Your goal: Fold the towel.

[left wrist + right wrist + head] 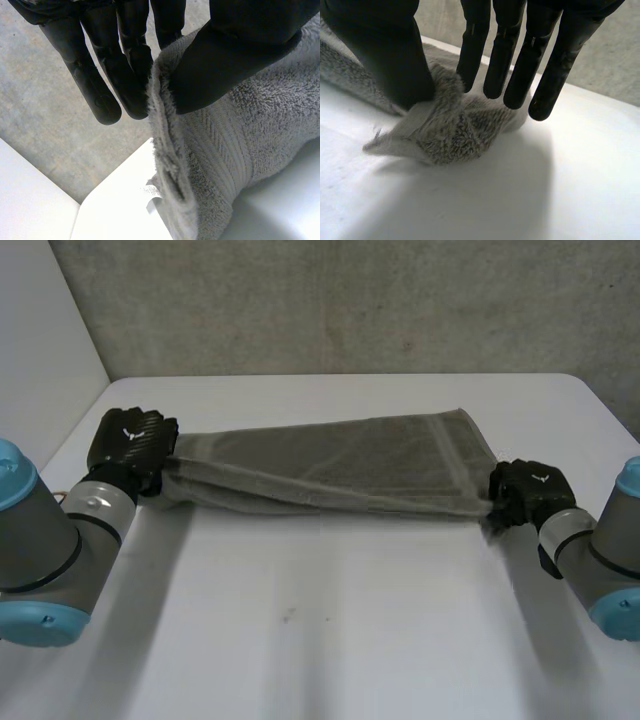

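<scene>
Grey towel (330, 465), folded lengthwise, stretched across the white table (330, 630) between both hands. The left hand (130, 445) pinches its left end between thumb (235, 55) and straight fingers (100, 85). The right hand (525, 490) pinches the bunched right corner. In the head view the hand backs hide both grips, and the lower layer is covered.

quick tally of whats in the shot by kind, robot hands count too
towel: 1, grey, stretched across the table
hands: 2, black, left hand and right hand, each pinching one end of the towel
table: 1, white
total: 4
</scene>
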You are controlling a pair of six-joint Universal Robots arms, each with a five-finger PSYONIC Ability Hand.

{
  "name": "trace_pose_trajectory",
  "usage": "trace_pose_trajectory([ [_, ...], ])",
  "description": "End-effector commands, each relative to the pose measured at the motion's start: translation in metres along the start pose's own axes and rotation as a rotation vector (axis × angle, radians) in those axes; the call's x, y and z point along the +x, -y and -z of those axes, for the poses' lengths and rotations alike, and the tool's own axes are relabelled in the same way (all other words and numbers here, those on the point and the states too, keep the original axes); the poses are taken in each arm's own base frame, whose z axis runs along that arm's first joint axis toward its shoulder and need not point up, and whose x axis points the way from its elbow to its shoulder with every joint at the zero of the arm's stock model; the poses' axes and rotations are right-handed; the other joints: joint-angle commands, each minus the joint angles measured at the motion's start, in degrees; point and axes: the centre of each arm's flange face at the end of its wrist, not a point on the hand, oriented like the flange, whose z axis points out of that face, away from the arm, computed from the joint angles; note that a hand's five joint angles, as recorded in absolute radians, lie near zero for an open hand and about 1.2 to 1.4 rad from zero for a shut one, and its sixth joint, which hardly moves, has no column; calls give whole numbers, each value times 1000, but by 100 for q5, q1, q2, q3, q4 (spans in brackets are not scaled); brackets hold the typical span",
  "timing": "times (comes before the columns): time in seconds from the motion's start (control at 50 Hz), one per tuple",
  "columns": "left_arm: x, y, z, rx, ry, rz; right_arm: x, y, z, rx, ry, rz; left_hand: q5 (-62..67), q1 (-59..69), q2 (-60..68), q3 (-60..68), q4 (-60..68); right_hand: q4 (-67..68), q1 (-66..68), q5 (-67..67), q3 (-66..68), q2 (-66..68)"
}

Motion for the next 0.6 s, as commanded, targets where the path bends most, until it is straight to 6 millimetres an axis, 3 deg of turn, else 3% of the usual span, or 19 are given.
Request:
trace_pose_trajectory([
  [0.02,0,-1,1,-11,-2,1,2,11,1,25,-8,5,1037,1093,1019,1029,1021,2742,3512,2987,2718,2743],
  [0.04,0,-1,1,-13,-3,1,2,11,1,25,-8,5,1037,1093,1019,1029,1021,2742,3512,2987,2718,2743],
  [0.08,0,-1,2,-20,-6,1,4,33,7,78,-16,29,1037,1093,1019,1029,1021,2742,3512,2987,2718,2743],
  [0.1,0,-1,4,-31,-11,0,4,33,7,79,-16,29,1037,1093,1019,1029,1021,2742,3512,2987,2718,2743],
  [0.12,0,-1,4,-31,-11,0,4,51,13,116,-19,59,1037,1093,1019,1029,1021,2742,3512,2987,2718,2743],
  [0.14,-1,2,7,-42,-14,1,4,51,13,116,-19,59,1037,1093,1019,1029,1021,2742,3512,2987,2718,2743],
  [0.18,-3,7,12,-50,-19,2,2,87,32,153,-8,154,1037,1093,1019,1029,1021,2742,3512,2987,2718,2743],
  [0.2,-6,14,17,-58,-23,2,2,87,32,153,-7,155,1037,1093,1019,1029,1021,2742,3512,2987,2718,2743],
  [0.24,-8,19,24,-72,-29,1,-3,117,55,124,29,270,1037,1093,1019,1029,1021,2742,3512,2987,2718,2743],
  [0.28,-10,27,31,-81,-35,1,-5,126,67,81,53,325,1037,1093,1019,1029,1021,2742,3512,2987,2718,2743],
  [0.3,-13,32,39,-101,-43,1,-5,127,68,81,53,326,1037,1093,1019,1029,1021,2742,3512,2987,2718,2743],
  [0.34,-15,37,48,-132,-54,1,-10,138,90,-24,95,433,1037,1093,1019,1029,1021,2742,3512,2987,2718,2743],
  [0.42,-16,42,76,-255,-106,11,-11,136,108,-152,145,523,1037,1093,1019,1029,1021,2742,3512,2987,2718,2743],
  [0.6,-18,34,117,-440,-158,21,-9,126,154,-335,226,712,1037,1093,1019,1029,1021,2742,3512,2987,2718,2743],
])
